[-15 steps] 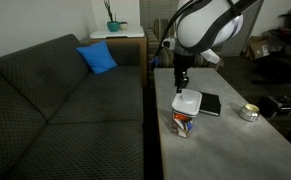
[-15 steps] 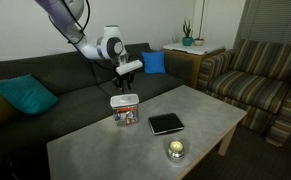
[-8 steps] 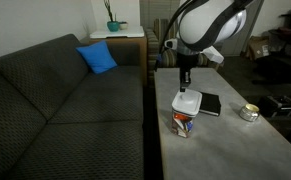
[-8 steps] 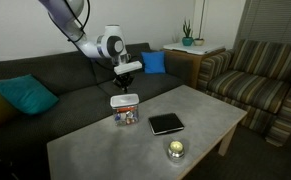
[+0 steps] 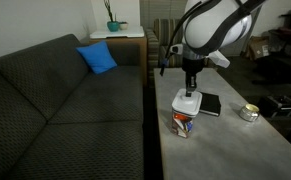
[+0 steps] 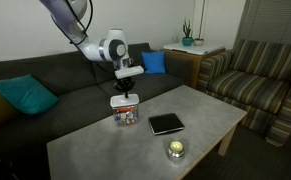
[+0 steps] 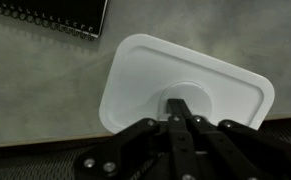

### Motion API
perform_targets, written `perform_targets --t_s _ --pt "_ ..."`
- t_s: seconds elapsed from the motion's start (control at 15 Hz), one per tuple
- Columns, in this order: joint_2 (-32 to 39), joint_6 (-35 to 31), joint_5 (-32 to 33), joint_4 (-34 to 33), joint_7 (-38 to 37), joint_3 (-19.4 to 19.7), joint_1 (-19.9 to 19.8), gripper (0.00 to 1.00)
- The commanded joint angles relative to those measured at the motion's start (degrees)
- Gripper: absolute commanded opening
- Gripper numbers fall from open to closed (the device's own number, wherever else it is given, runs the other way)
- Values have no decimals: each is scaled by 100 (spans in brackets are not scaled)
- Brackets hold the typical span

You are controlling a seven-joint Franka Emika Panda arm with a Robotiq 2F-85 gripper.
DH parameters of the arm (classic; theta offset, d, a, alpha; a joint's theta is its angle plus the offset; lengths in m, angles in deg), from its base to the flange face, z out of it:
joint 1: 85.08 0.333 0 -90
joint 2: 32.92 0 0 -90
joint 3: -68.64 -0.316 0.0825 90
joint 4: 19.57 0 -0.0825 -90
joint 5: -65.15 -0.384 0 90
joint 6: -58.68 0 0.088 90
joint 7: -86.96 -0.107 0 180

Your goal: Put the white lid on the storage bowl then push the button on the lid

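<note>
**Shut claw poised straight above the lid's button**

The white lid (image 7: 145,70) sits flat on the storage bowl (image 5: 183,123), covering its mouth, so by my judgement only the press is left to do. The claw (image 7: 179,101) is shut with its fingertips together and has hold of nothing. It points straight down.

In the wrist view its tips lie over the round raised button (image 7: 199,94) at the lid's centre, so the button lies directly below the claw, not off to any side. The move ahead looks to be a plain downward one. Whether the tips already touch the button I cannot tell. Both exterior views show the claw (image 5: 189,90) very close above the lid (image 6: 124,100) with no clear gap.

The lid is a rounded rectangle. In the wrist view its longer side runs across the picture, tilted a little down to the right.

The bowl stands near the table (image 5: 225,140) edge that faces the dark sofa (image 5: 65,90). A press that is off-centre could tip or slide it that way. On the far side a black book (image 5: 210,105) lies just beside the bowl. A small silvery tin (image 5: 248,113) stands well apart. Nothing is above the lid except the claw.
</note>
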Motion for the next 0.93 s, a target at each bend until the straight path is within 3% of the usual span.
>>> perform_targets --t_s 0.0,0.87 --pt "26 -12 -142 68 83 -157 -145 0" --pt "-269 -107 -53 318 -148 -89 -6 0"
